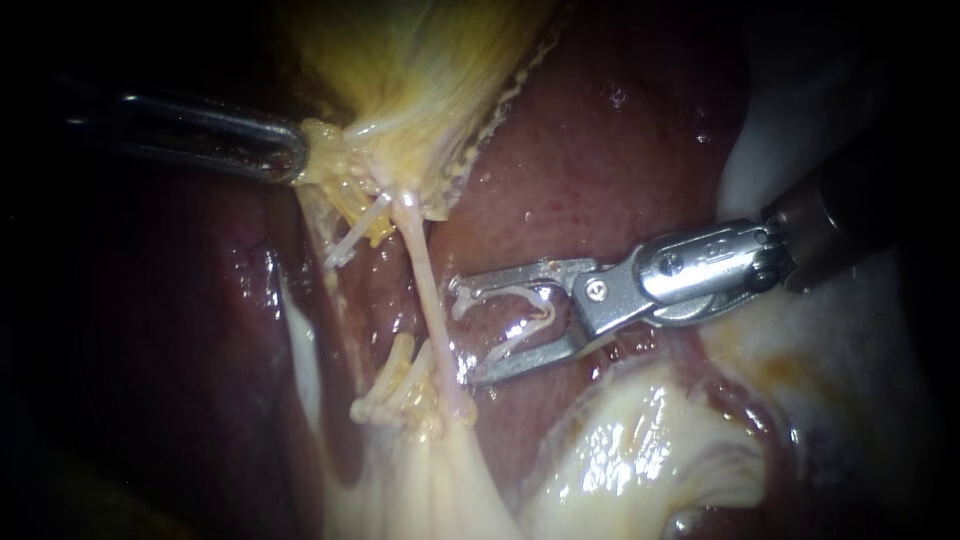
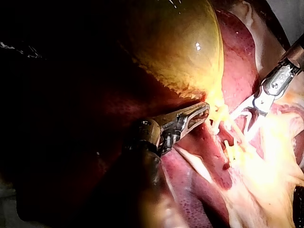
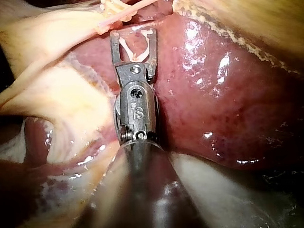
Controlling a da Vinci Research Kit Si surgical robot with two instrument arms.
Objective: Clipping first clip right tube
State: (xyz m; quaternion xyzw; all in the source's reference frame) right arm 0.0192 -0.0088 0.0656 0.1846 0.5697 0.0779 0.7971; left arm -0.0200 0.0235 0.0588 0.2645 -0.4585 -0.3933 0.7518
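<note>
Clip (image 1: 500,292) sits gripped in my right instrument's (image 1: 464,333) widely spread claw, tips seemingly just touching the right tube (image 1: 428,285).

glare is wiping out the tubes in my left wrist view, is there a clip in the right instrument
Observer: yes, in the endoscope view the right instrument holds an open white clip between its spread jaws.
Operator: is it around the tube yet
Observer: not clearly; the jaw tips sit right beside the tube, which seems to lie just ahead of them.
Operator: what's under the jaws
Observer: in the right wrist view, wet liver lies under them.
</note>
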